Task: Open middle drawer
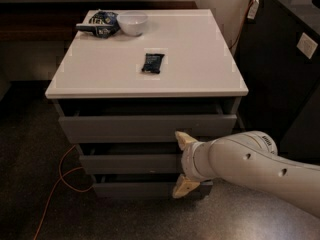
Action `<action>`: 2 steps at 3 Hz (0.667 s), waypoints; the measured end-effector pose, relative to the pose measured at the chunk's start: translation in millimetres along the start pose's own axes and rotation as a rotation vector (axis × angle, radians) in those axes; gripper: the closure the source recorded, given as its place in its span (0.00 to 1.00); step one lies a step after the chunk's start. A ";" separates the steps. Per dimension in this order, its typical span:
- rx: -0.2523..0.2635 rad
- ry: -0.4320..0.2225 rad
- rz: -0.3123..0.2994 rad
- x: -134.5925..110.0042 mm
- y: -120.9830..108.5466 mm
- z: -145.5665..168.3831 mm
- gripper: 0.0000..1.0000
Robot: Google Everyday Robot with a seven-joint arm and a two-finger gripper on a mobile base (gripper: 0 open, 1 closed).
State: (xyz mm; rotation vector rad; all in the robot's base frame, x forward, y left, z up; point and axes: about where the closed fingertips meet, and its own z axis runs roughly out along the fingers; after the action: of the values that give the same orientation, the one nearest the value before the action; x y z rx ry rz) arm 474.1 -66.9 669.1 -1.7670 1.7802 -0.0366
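The white-topped cabinet (200, 79) has three grey drawer fronts stacked under it. The middle drawer (127, 163) is the flat front between the taller top drawer (145, 127) and the lowest drawer (135, 189). My gripper (183, 163) is at the right part of the middle drawer's front, on the end of the white arm (250, 164) that reaches in from the lower right. It is open. One tan fingertip (185, 139) sits just above that front and the other below it. Nothing is held.
On the cabinet top lie a white bowl (132, 23), a crumpled snack bag (100, 24) and a small dark packet (152, 62). An orange cable (61, 176) trails on the floor at the left. A black cabinet (285, 59) stands close on the right.
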 end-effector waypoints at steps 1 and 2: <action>-0.011 0.001 0.012 4.2 -0.1 14.3 0.00; -0.022 -0.007 0.021 14.3 2.2 42.5 0.00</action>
State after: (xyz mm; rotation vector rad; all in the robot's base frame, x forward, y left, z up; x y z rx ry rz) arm 492.0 -62.8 628.2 -1.7616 1.8011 -0.0022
